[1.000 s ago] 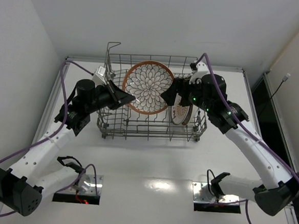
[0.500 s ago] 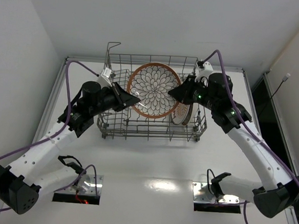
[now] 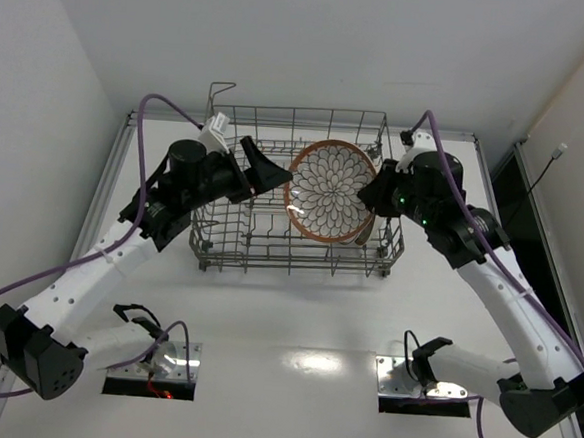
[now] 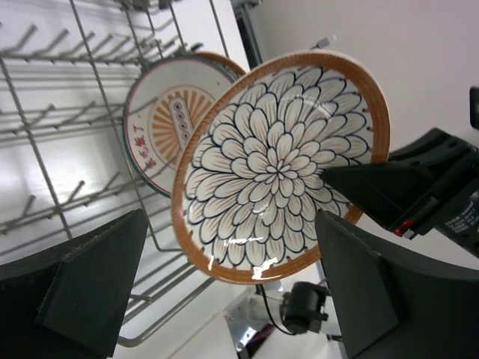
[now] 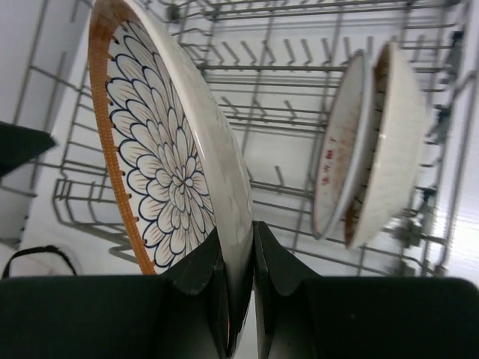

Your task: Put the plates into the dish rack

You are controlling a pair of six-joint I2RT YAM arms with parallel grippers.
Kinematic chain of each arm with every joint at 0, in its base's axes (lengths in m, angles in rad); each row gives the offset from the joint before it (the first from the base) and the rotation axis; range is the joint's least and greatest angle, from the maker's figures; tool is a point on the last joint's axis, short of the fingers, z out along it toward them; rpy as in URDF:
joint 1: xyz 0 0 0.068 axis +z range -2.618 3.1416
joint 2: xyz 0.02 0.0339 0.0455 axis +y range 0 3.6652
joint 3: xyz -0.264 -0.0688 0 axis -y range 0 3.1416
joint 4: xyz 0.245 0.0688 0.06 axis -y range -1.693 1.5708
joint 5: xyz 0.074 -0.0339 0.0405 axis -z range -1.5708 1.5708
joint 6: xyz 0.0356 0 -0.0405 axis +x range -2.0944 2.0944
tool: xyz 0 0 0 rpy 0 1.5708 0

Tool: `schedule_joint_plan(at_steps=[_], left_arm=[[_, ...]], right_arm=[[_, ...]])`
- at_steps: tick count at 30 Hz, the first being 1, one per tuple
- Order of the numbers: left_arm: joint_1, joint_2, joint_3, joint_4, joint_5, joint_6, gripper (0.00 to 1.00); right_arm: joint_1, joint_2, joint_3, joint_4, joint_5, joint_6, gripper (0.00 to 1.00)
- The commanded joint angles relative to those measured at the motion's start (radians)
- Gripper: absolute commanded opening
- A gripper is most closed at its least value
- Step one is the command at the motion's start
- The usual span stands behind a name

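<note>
Top external view: the table (image 3: pixel 295 319) carries the rack (image 3: pixel 305 109), and both arms reach over it.

**Rack.** Its rows of tines lie below and beyond both sets of fingers. The left half holds no plate in any view.

**Plates.**
1. The petal plate (image 3: pixel 332 190) hangs over the right half of the rack, on edge and tilted, its patterned face toward the left gripper (image 3: pixel 265 177). It does not appear to be seated between tines yet.
2. The medallion plate (image 5: pixel 340 149) stands on edge in the rack, to the right of the right gripper's fingers (image 5: pixel 202 269) in the right wrist view.
3. The end plate (image 5: pixel 393 127) stands just beside the medallion plate, on its far side. Only its white back and brown-orange rim show.

**Grippers.**
- The right gripper (image 5: pixel 238 247) is closed on the rim of the petal plate (image 5: pixel 161 164); one finger lies against each face of the rim.
- The left gripper (image 4: pixel 232 217) stands wide open. The petal plate (image 4: pixel 281 164) lies ahead of its fingers (image 4: pixel 82 284), in the gap between them, and appears to touch neither.

**Task state (judged).** Two of the three plates are loaded. The third is carried by the right gripper alone. Left to do: lower it into a free slot beside the medallion plate (image 4: pixel 161 127), then open the right fingers.
</note>
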Motion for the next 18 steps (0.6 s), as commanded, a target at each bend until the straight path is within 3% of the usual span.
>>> schedule_joint_plan(at_steps=[1,9,11,16,18], left_arm=[[-0.008,-0.002,0.096,-0.088,-0.084,0.134,0.95],[0.06,-0.022,0.251,-0.384,-0.426,0.342,1.0],[0.107,-0.031,0.262,-0.434,-0.448,0.403,1.0],[0.271,-0.051,0.165,-0.444,-0.497,0.487,1.0],[0.297,-0.103,0.071,-0.409,-0.61,0.5,1.0]], right_arm=[[-0.006,-0.066,0.116,0.058,0.162,0.016,0.0],[0.017,0.037,0.236,-0.094,0.425,0.004,0.0],[0.026,0.077,0.274,-0.135,0.483,-0.005,0.0],[0.091,0.175,0.317,-0.181,0.617,-0.005,0.0],[0.129,0.218,0.331,-0.195,0.69,-0.014,0.0]])
